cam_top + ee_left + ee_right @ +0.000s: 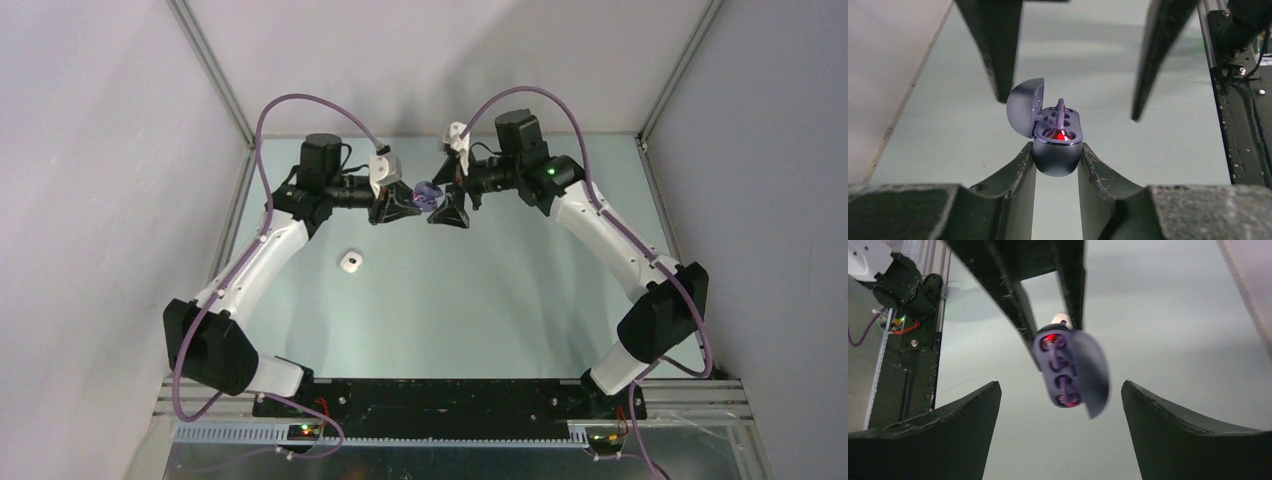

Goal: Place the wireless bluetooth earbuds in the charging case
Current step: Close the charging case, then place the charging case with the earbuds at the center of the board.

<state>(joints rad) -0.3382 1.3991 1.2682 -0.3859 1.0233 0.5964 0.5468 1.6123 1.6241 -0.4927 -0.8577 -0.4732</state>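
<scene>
Left gripper (1056, 150) is clamping the glossy purple oval charging case (1058, 162), lid open — right gripper (1060, 386) is hanging dead ahead, fingers spread, stubby purple earbud (1060, 119) poking toward it.

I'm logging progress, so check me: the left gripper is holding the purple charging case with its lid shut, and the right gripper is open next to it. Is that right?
Not quite: the lid is open, as the left wrist view shows. The rest stands: the left gripper holds the purple charging case, and the right gripper is open next to it.
</scene>
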